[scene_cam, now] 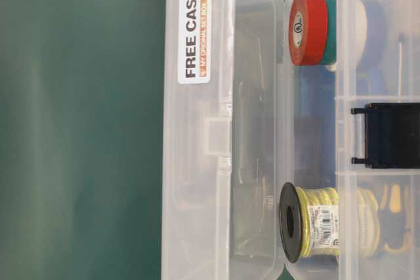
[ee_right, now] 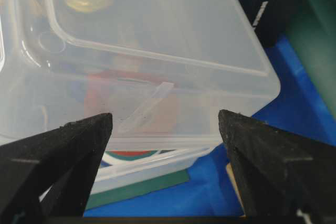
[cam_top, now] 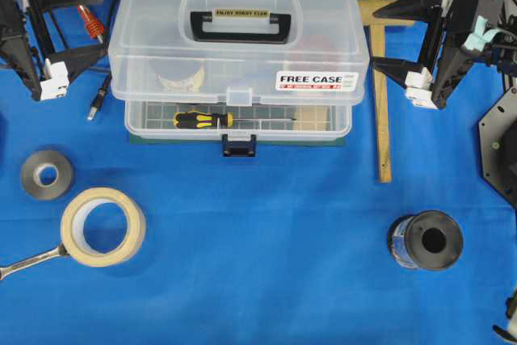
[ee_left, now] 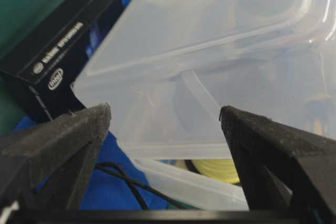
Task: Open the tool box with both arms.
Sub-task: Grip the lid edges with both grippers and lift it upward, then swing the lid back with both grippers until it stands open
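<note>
Nearest you on the blue worktop (cam_top: 266, 280) lie a masking tape roll (cam_top: 103, 225), a grey tape roll (cam_top: 47, 174) and a black spool (cam_top: 426, 241), all well apart from the job. Behind them sits the tool box (cam_top: 239, 54), squarely between your two arms, its dark blue latch (cam_top: 239, 146) facing you and a yellow-handled screwdriver (cam_top: 203, 119) visible through the lower tier. The lid is partly raised and the latch hangs down (I read it as already released), so the opening is under way. Your left claw (cam_top: 77, 20) stands just beside the box's left end, jaws spread wide and holding nothing; your right claw (cam_top: 396, 36) mirrors it at the right end, equally wide and empty. Both wrist views show the clear corners framed between the fingertips, which press on the lid's ends. Still left: swing the lid the rest of the way up and back.
</note>
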Action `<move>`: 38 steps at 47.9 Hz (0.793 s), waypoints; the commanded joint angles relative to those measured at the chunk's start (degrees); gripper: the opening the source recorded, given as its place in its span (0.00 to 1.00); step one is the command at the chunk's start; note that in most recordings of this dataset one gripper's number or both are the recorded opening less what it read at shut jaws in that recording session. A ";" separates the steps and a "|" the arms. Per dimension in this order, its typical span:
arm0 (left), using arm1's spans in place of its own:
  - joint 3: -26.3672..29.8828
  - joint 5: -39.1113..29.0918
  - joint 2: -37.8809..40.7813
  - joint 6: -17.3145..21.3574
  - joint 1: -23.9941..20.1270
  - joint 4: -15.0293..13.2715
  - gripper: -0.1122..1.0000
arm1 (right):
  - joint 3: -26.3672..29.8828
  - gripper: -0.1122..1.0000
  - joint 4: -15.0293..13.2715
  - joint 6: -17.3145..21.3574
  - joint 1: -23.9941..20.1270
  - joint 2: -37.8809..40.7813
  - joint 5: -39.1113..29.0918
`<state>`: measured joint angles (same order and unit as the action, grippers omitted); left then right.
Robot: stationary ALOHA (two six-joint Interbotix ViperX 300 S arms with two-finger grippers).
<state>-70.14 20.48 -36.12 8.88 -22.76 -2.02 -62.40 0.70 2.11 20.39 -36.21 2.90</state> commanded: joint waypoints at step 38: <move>7.91 5.36 3.25 -0.09 -8.09 -0.09 0.92 | 5.36 0.86 0.18 0.00 9.05 0.44 3.69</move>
<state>-65.92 24.26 -33.49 8.96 -30.94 -2.29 -59.59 0.79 1.93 29.44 -36.04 4.92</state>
